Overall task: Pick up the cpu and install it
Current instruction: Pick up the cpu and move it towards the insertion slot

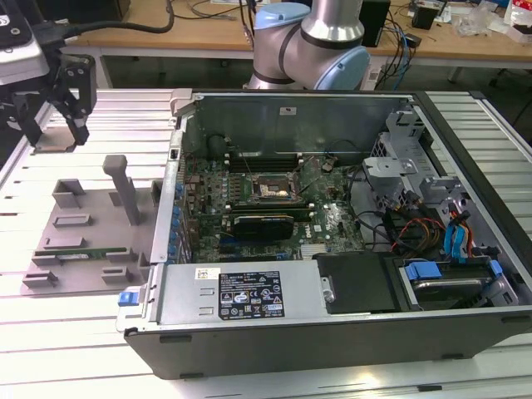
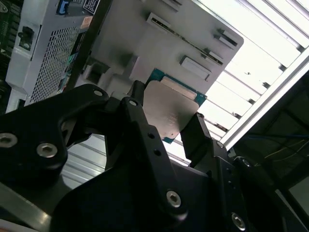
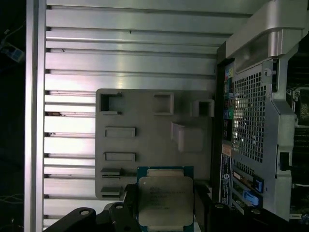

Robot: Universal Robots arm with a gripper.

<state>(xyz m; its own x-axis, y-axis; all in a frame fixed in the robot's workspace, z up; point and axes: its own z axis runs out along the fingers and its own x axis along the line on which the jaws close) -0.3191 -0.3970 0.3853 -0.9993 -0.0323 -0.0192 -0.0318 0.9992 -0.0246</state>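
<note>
1. The open computer case [image 1: 291,341] lies on the slatted table [image 1: 83,349], with its motherboard socket [image 1: 273,188] facing up.
2. The grey holder tray [image 1: 87,204] sits just beside the case, on the exterior view's left.
3. My gripper [image 1: 56,133] hangs near the tray at the exterior view's far left, well apart from the socket.
4. I see the cpu [image 3: 165,200] pinched between both fingers [image 2: 195,133], its silver top showing in both wrist views.
</note>
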